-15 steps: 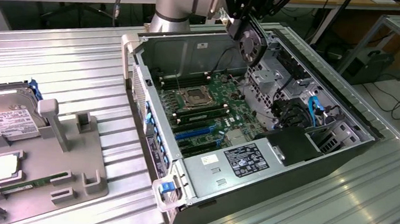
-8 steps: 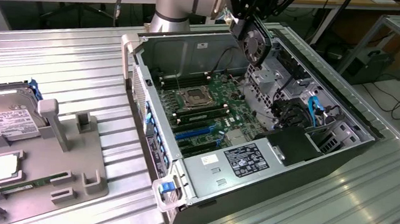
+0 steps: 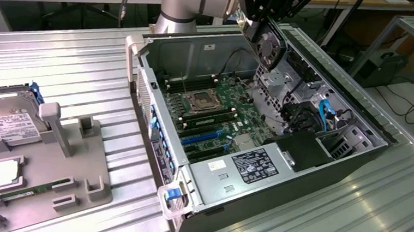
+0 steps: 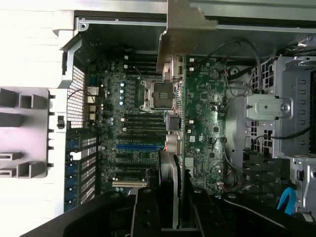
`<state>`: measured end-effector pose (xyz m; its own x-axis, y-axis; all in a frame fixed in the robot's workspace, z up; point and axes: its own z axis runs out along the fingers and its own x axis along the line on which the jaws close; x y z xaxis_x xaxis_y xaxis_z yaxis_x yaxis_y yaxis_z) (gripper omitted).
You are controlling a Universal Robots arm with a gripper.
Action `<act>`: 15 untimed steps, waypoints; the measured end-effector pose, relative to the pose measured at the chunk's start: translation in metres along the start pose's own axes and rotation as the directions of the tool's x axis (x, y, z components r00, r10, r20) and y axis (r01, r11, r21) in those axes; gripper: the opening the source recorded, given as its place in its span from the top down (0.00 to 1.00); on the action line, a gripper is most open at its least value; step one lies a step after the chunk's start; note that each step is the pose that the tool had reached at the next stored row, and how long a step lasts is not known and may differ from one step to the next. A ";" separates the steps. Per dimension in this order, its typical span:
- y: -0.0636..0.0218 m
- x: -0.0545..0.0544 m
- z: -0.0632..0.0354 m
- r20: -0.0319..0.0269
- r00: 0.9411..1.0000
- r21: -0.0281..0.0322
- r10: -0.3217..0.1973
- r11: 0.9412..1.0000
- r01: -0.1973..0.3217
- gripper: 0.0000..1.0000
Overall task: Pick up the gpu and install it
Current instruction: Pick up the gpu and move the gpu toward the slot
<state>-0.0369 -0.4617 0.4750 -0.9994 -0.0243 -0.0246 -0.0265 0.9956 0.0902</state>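
GPU (image 3: pixel 272 44) is held in the air over the open computer case (image 3: pixel 349 170), above the far end of its opening, fan face turned toward the exterior camera and the card tilted. It is seen clear of the motherboard (image 3: pixel 218 114) that lies on the case floor. The fingers (image 4: pixel 148 217) are clamped on the card from both faces at one end, and in the wrist view the card runs away from them edge-on, ending in its pale metal bracket (image 4: pixel 185 29) at the far end. Below the card, the motherboard is crowded: a square processor socket (image 3: pixel 197 100) is set near the middle, memory slots are ranged on both sides of it, and blue expansion slots (image 3: pixel 201 138) are found nearer the case's slotted rear panel. Toward the exterior view's right, a metal drive cage (image 3: pixel 297 78) and blue cables (image 3: pixel 324 116) are packed close against the motherboard's edge, and a grey cover with a dark label (image 3: pixel 258 166) closes off the near end of the case. The robot arm (image 3: pixel 189 5) is seen behind the case. On the ribbed metal worktop (image 3: pixel 72 68), at the exterior view's left and well apart from the case, a grey tray (image 3: pixel 79 162) is placed, with a hard drive (image 3: pixel 6 121), a square chip (image 3: pixel 4 173) and a green memory stick (image 3: pixel 31 188) kept in it.
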 end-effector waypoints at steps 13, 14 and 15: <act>-0.0009 -0.014 0.0055 0.001 1.000 0.033 -0.001 0.999 0.001 0.72; -0.0010 -0.018 0.0060 0.001 1.000 0.034 -0.001 0.999 0.001 0.72; -0.0010 -0.019 0.0062 0.001 1.000 0.034 -0.001 0.999 0.001 0.72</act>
<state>-0.0176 -0.4617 0.4692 -0.9993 -0.0252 -0.0261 -0.0267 0.9981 0.0563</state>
